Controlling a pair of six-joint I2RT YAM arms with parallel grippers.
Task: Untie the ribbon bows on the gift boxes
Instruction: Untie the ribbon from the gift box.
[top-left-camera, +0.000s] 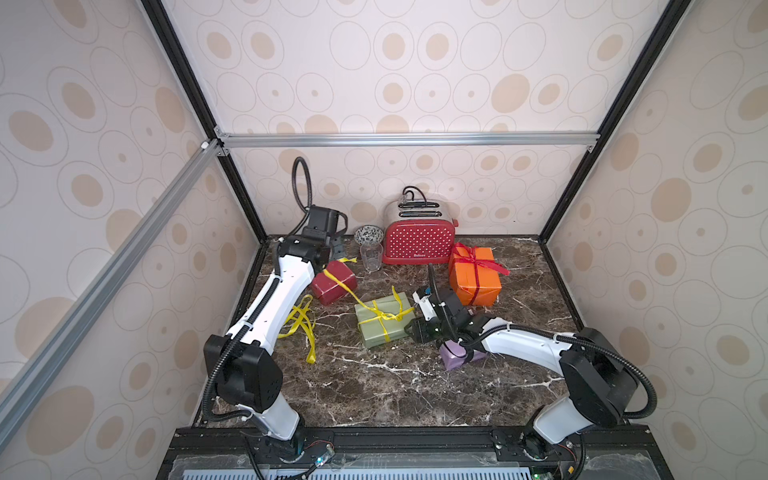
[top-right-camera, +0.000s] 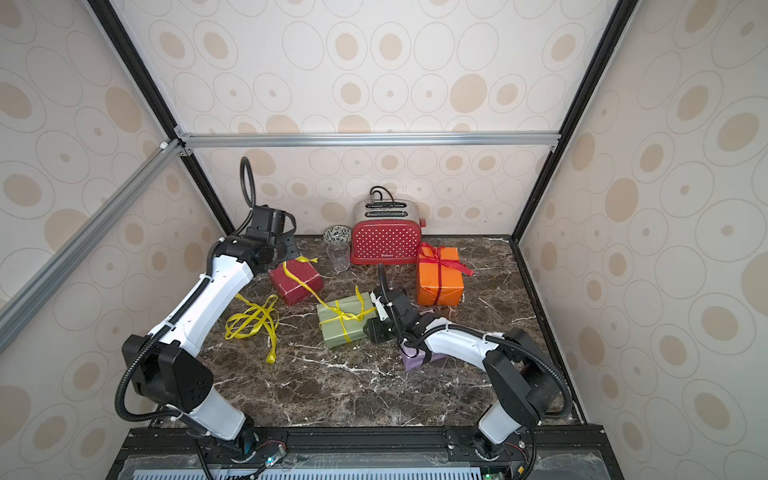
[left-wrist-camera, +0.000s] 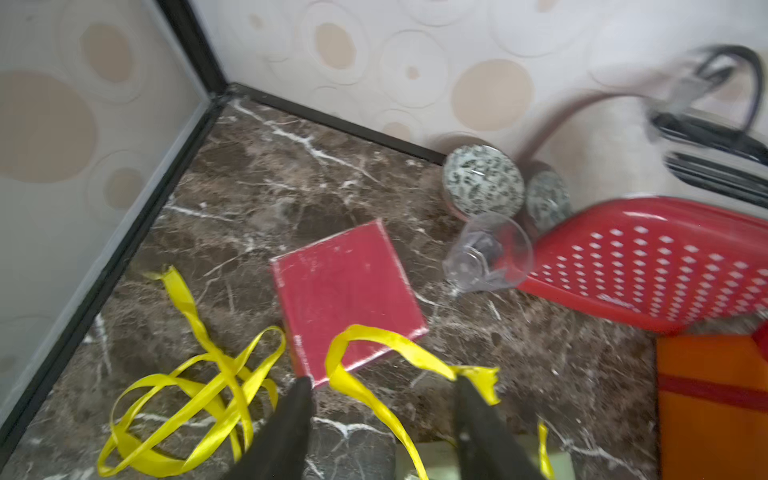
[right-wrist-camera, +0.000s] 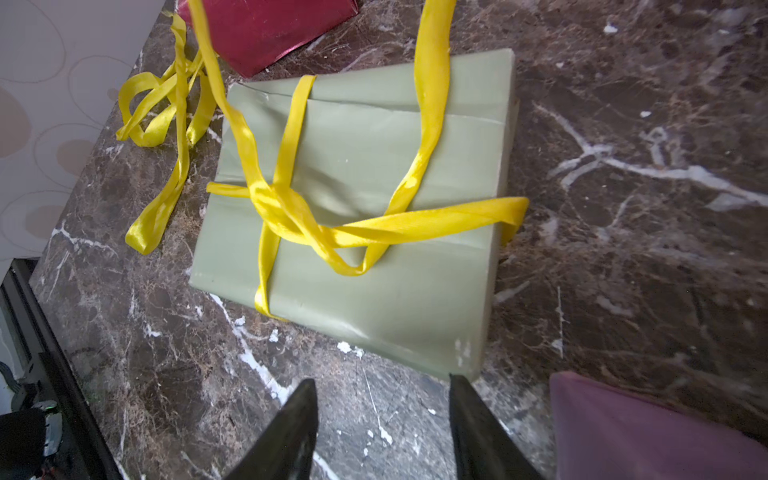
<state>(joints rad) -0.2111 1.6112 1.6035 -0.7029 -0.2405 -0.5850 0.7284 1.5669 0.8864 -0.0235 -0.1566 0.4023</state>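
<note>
Both pairs of fingers stand apart.
Left fingers hang near the dark red box, yellow ribbon brushing one tip; right fingers sit empty at 4 o'clock of the olive box, mid-counter, ribbon knotted.

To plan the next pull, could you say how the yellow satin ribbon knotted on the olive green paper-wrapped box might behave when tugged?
The yellow satin ribbon looks floppy: its tails drape and curl. Its sheen suggests it may slip. While knotted, a tug could drag the olive green paper-wrapped box along.
</note>
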